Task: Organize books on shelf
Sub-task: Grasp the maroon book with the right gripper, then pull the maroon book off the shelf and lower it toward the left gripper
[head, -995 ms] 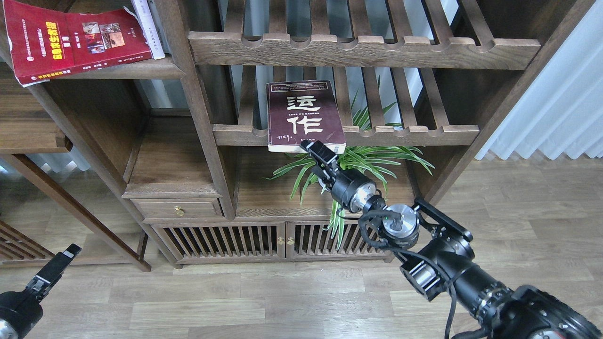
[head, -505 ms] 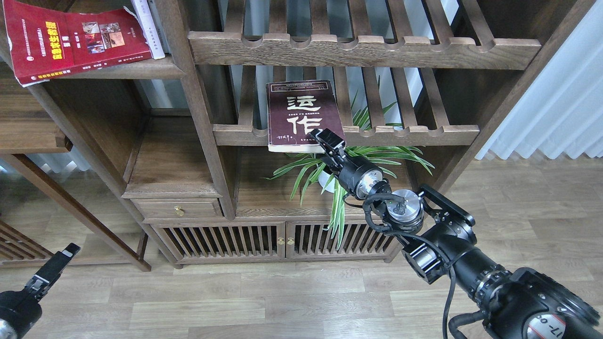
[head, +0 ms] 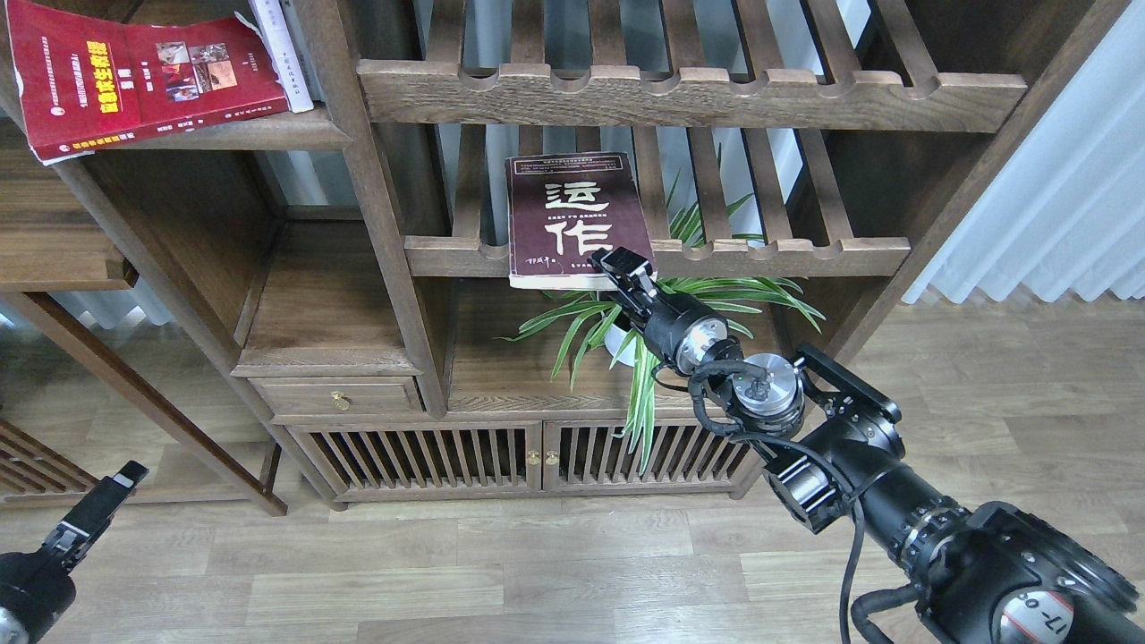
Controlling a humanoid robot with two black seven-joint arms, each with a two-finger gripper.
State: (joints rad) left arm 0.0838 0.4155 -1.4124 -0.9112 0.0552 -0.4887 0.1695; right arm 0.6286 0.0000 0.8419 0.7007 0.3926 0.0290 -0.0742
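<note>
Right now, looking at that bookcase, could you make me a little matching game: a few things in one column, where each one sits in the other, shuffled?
Things:
1. maroon book
2. red book
3. green plant
4. left tool

Places:
A. low at the left edge of the view, over the floor
B. flat on the solid plank shelf, upper left
C. on the slatted rack, its front edge overhanging, the right tool at its near corner
D. in the compartment under the slatted rack

Pairs: 1-C, 2-B, 3-D, 4-A
</note>
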